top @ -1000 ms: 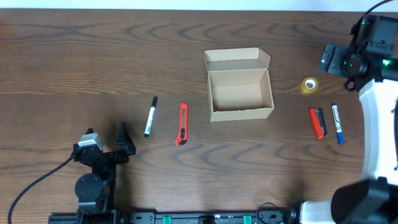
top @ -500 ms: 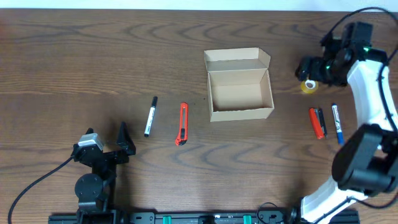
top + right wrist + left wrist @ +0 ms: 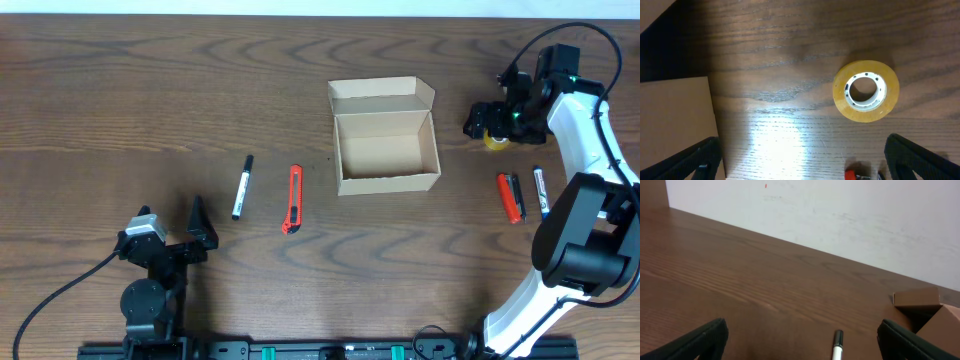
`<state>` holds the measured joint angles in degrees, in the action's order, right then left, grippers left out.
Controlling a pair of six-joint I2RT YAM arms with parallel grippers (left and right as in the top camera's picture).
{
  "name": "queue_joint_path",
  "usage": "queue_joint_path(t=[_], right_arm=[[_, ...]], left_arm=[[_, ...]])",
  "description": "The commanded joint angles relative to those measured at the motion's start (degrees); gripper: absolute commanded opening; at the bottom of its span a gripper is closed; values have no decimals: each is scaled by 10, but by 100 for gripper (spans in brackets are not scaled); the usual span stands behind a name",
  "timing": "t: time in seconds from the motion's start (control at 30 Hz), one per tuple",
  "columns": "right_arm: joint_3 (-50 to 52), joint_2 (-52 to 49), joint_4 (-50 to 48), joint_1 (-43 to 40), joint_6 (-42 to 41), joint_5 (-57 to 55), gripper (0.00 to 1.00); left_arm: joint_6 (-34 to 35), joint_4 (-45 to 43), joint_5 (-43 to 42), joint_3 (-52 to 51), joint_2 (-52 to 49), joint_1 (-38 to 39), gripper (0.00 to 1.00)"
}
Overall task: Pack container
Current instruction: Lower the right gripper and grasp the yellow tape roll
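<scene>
container [image 3: 390, 183], flap back, empty for loading; right gripper [image 3: 807, 159], jaws wide, empty, poised by tape roll [image 3: 866, 91], likely to grasp it; left gripper [image 3: 800, 341], wide open, empty, parked.

The left gripper [image 3: 802, 335] is presented with both jaws spread wide (only the dark tips are visible). A marker [image 3: 838, 347] is laid on the table [image 3: 740, 280] ahead, between the tips and nearer the right one. The container [image 3: 922, 307] is located ahead of the right tip.
</scene>
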<state>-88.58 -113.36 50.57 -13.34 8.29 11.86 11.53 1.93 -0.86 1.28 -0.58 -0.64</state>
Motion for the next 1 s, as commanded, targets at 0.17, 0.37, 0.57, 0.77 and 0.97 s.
queue_joint_path(t=[0.17, 0.37, 0.57, 0.77, 0.97], right_arm=[[-6, -5, -14, -2, 17, 5, 99], [-6, -21, -20, -2, 17, 0, 99], [-6, -50, -28, -2, 21, -2, 99], [-6, -74, -40, -3, 21, -9, 99], [-6, -86, -50, -3, 21, -9, 99]], left_arm=[[-12, 25, 15, -10, 4, -1, 95], [-12, 25, 15, -10, 3, -1, 95], [-12, 25, 15, -10, 4, -1, 95], [-12, 25, 15, -10, 4, -1, 95], [-12, 25, 15, -10, 3, -1, 95]])
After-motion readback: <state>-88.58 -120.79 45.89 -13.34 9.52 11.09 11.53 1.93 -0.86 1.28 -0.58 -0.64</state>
